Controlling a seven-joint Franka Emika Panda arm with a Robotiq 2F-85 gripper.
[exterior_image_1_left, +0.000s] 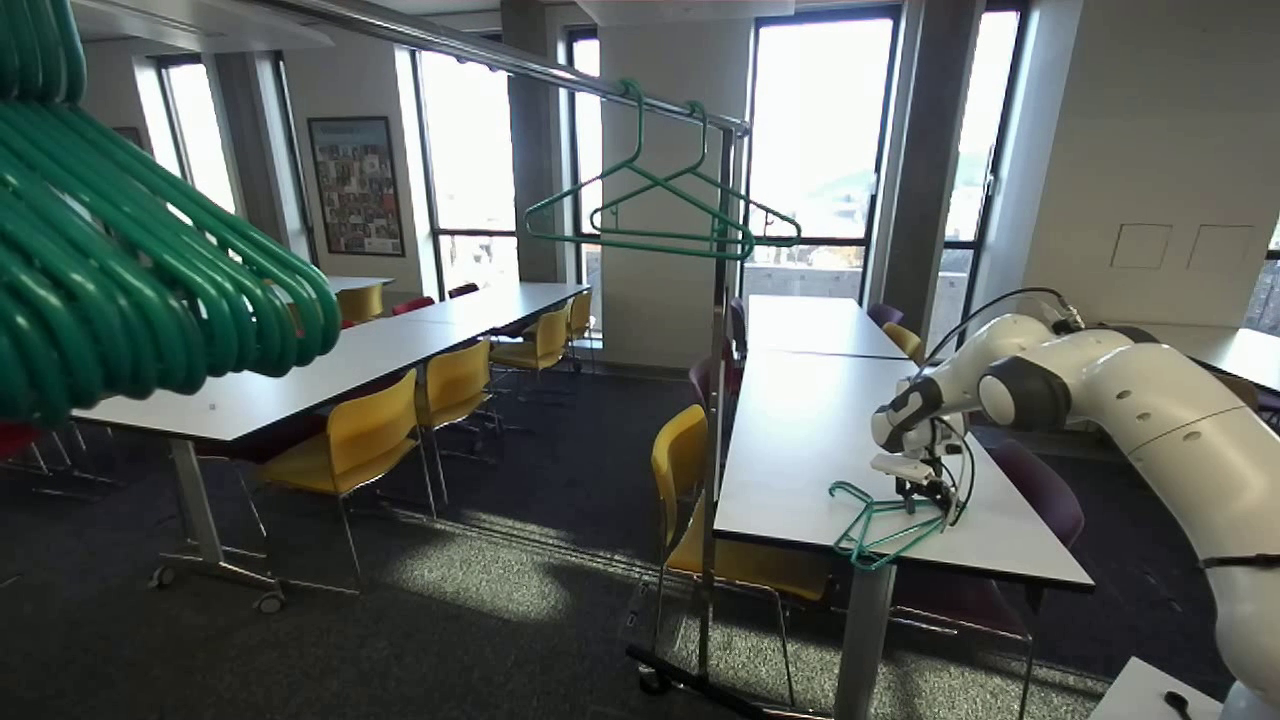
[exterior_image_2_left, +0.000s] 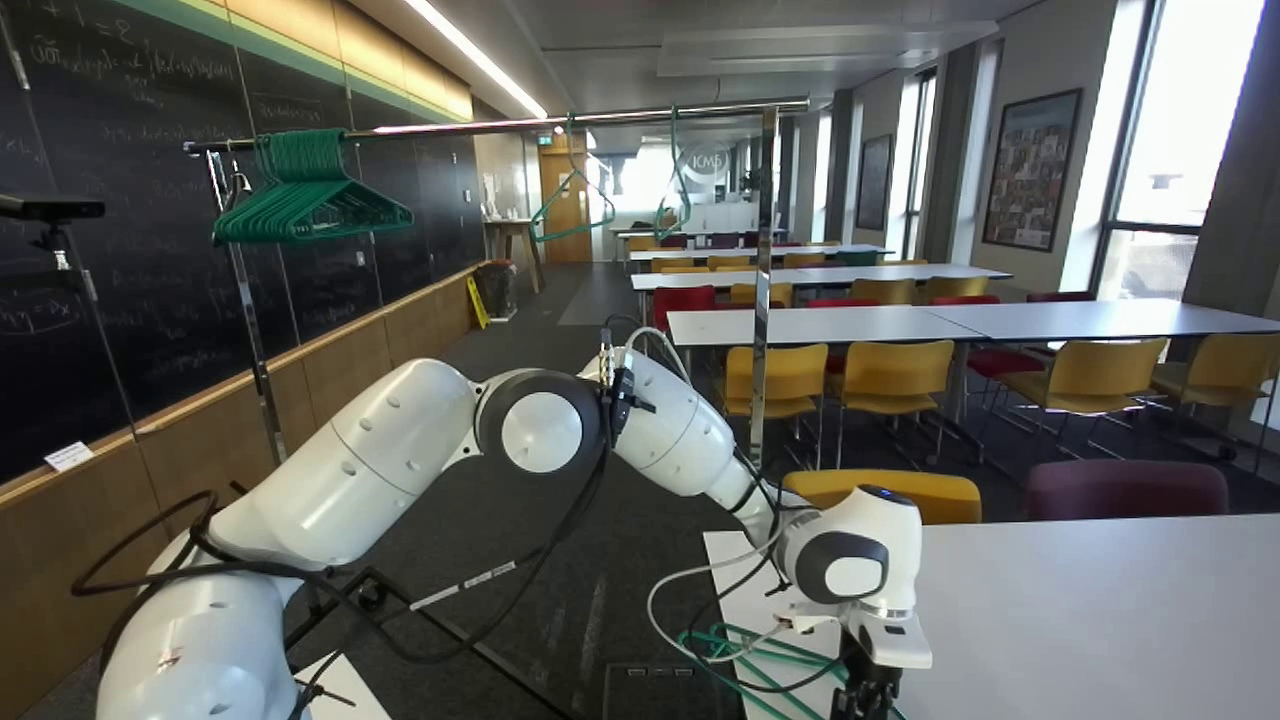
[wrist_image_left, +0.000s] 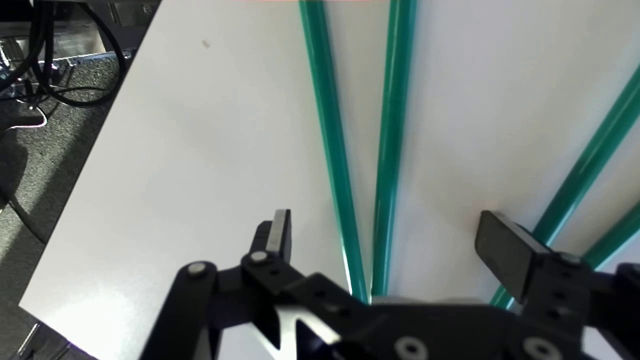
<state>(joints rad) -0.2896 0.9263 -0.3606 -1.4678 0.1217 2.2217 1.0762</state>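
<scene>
Green hangers (wrist_image_left: 392, 130) are lying near the end of the desk (exterior_image_1_left: 800, 440), which is bearing their weight, since nothing is clamping them. Low over the desk, the gripper (wrist_image_left: 385, 220) is pointing down with its fingers (wrist_image_left: 510, 250) standing wide apart, seemingly so that two bars (wrist_image_left: 331, 125) are running between them; whether one finger is touching another bar is unclear. In both exterior views, part of the hangers is reaching past the desk's edge. Their slim, round bars are shining deep teal and crossing, suggesting more than one hanger.
</scene>
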